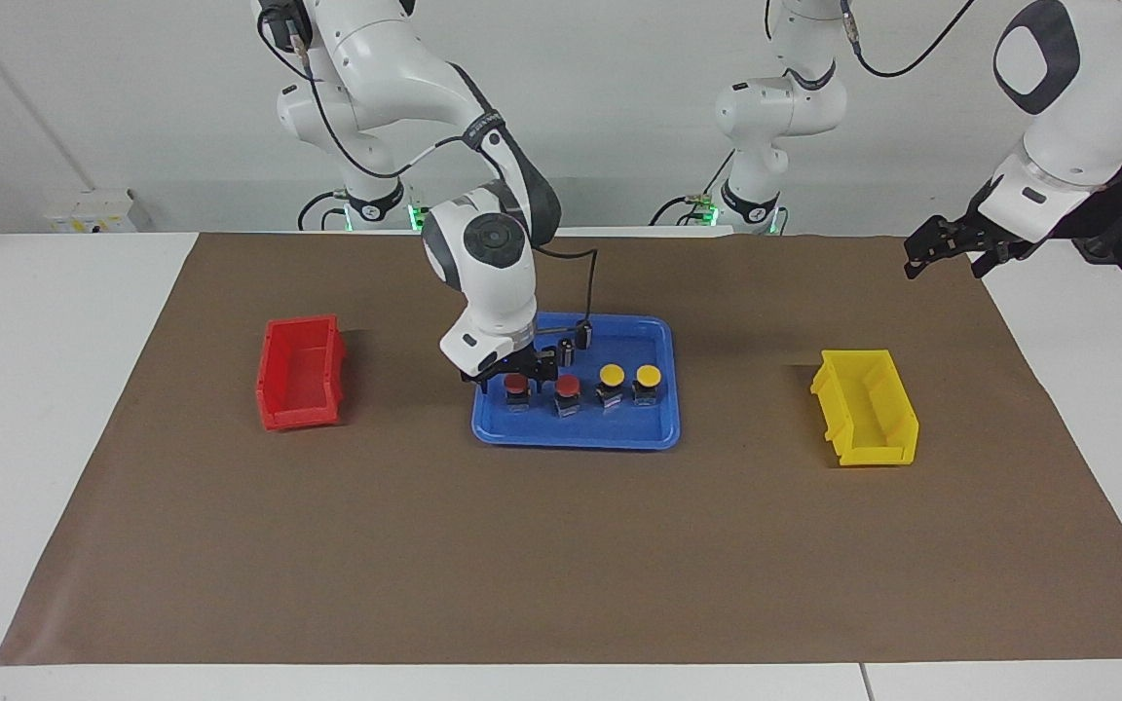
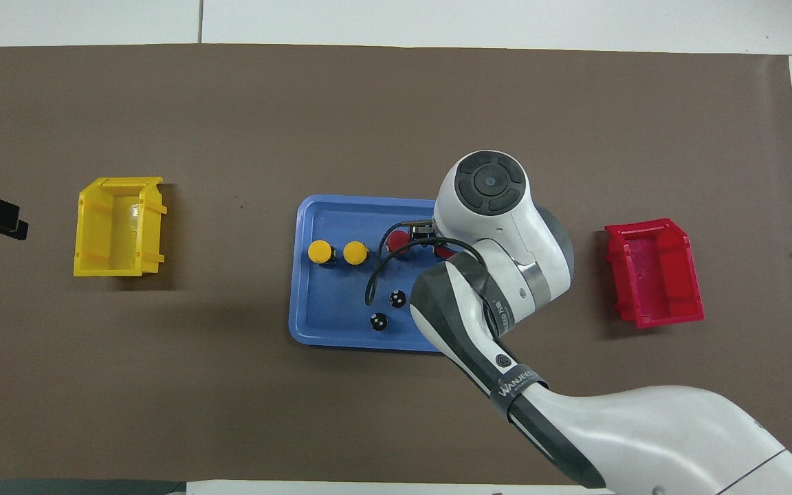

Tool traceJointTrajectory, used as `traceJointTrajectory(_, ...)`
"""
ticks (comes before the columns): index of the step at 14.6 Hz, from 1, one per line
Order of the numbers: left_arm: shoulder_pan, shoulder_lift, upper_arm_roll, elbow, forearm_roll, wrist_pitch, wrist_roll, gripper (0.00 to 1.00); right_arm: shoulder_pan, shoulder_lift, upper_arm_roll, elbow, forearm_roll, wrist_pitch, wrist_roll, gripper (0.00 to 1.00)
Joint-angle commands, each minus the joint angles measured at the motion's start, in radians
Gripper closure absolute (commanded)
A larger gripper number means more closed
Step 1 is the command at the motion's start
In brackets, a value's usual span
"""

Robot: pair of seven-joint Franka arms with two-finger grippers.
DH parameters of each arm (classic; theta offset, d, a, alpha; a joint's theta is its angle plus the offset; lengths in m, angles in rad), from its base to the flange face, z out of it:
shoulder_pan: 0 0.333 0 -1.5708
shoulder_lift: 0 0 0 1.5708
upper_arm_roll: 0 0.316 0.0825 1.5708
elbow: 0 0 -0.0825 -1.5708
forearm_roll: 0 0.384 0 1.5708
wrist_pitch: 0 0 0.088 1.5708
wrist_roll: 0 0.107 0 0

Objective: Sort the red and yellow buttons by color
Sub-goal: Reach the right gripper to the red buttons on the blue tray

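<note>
Four push buttons (image 1: 611, 375), two red-capped and two yellow-capped, stand in a row on the blue tray (image 1: 576, 435) at the centre of the frame. None has yet reached a bin, so the sorting is judged to be at its first pick. The right claw (image 1: 517, 377) is down over the end red button (image 1: 517, 384), the one at the end of the row toward the right arm. Its fingers stand apart on either side of the cap, with nothing gripped. Whether they touch the cap cannot be told. The second red button (image 1: 567, 387) stands just beside it, close enough to be knocked. The next move appears to call for a firm squeeze on the cap or body, then a straight lift clear of the neighbour. A carry would follow to the red bin (image 1: 298, 417), which lies at the right arm's end of the counter (image 1: 561, 565), well apart from the tray. Two small black cylinders (image 1: 583, 333) stand on the tray higher in the facing view, and play no part. The left claw (image 1: 946, 255) waits in the air at the upper corner of the facing view — open and empty, above the counter's edge. The yellow bin (image 1: 868, 454) lies below it in the frame, at the left arm's end — presumably its job once the yellow caps come up.
</note>
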Motion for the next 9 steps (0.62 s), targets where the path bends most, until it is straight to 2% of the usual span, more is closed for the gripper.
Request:
traceJointTrajectory(1,-0.075,-0.054,-0.011,-0.110,0.015,0.132,-0.195,0.00,-0.003,-0.031,0.009,-0.050,0.002,0.035,-0.002,0.16)
traceJointTrajectory(5,-0.233,-0.031,-0.013,-0.172,0.009,0.281,-0.554,0.00,-0.003,-0.040,0.017,-0.079,0.000,0.045,-0.002,0.25)
traceJointTrajectory(7,-0.305,-0.020,-0.011,-0.207,0.004,0.356,-0.696,0.00,-0.005,-0.042,0.017,-0.081,0.002,0.045,-0.005,0.45)
traceJointTrajectory(9,-0.374,0.040,-0.010,-0.207,0.015,0.410,-0.858,0.00,-0.005,-0.040,0.017,-0.076,0.007,0.043,-0.008,0.67)
